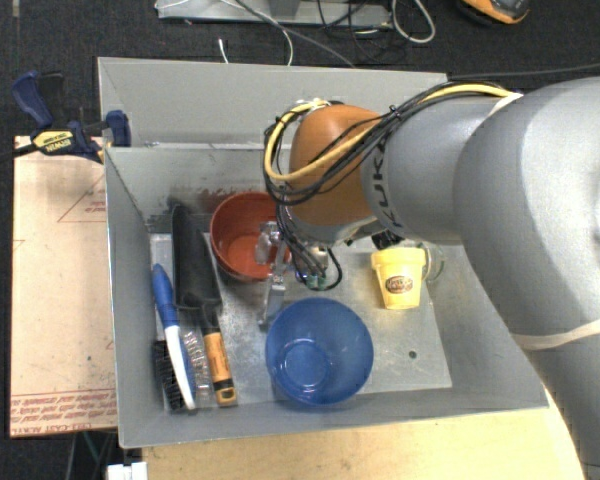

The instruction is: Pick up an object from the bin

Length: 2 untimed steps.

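We judge the task to be at an early step. Nothing is lifted, and every item rests on the floor of the bin (425,368). The grasp, the lift and the withdrawal are all left to do.

The tool (273,273) hangs low inside the bin, under the orange wrist cover. We cannot tell whether it is released or clenched, because the wrist and its cables mask the detail. We see nothing held in it.

Nearest to the tool is the red bowl (238,243), upright, with its rim right at the tool's side toward the view's left. We cannot tell whether they touch. In our judgement this bowl is the likely candidate.

Just below the tool, toward the camera, stands the blue bowl (318,353), upright and near. To the view's right of the tool, a little farther off, stands the yellow cup (399,278). Farthest from the tool, beyond the red bowl, a blue-handled brush (170,318) and a large black trowel with an orange handle (218,363) lie side by side along the bin wall.
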Motion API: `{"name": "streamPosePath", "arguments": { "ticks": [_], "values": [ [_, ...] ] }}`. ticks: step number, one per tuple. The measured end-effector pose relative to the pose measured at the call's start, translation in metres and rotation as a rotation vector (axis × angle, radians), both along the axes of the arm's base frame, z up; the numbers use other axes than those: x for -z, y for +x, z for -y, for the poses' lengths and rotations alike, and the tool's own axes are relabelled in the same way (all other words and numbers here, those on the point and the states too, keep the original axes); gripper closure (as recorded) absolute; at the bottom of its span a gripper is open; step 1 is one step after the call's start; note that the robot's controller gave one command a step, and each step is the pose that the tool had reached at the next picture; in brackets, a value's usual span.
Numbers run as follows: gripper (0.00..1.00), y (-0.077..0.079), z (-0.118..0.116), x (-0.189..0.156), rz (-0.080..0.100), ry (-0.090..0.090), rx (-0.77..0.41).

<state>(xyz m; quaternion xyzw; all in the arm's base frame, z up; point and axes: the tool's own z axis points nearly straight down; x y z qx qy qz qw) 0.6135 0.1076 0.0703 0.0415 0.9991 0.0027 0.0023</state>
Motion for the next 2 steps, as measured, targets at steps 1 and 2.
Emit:
{"name": "streamPosePath", "arguments": {
  "ticks": [1,2],
  "values": [
    [0.0,-0.002,-0.03,-0.001,0.01,0.004,-0.133],
    [1.0,-0.004,-0.007,-0.001,-0.022,0.005,-0.016]
  ]
}}
